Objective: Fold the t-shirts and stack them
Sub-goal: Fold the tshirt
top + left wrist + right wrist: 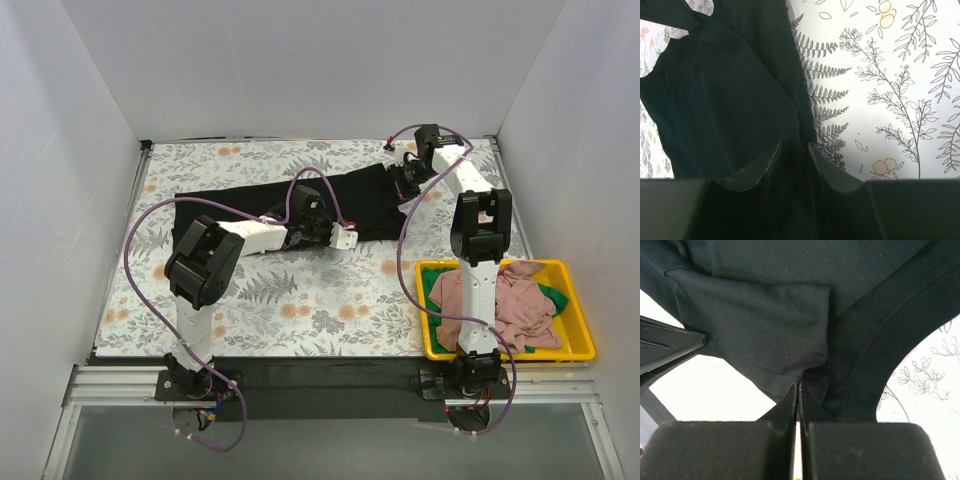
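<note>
Beyond the bin (580, 352) and off to its left, the black shirt (355, 205) lies stretched in a long band across the far part of the flowered worktop (300, 305). Its near right corner is just short of the bin.

At the shirt end nearest the bin, almost straight beyond it, the right gripper (798, 389) is closed. Its fingers (785, 407) are pressed almost together on a fold of black cloth beside the curved, stitched neckline. From that pinch the cloth spreads upward across the wrist view, with a hemmed flap to one side.

Farther left of the bin, at the shirt's near edge around the middle of its length, the left gripper (795, 146) is narrow. Dark cloth is bunched in the small gap between its two pads (757, 172), but it does not yet hold the shirt's edge. The rest of the shirt fans away over the fern print.

Inside the bin, the pink shirt (515, 300) is heaped in a crumple, and the green shirt (556, 298) peeks out from under it. Neither gripper is near them.
</note>
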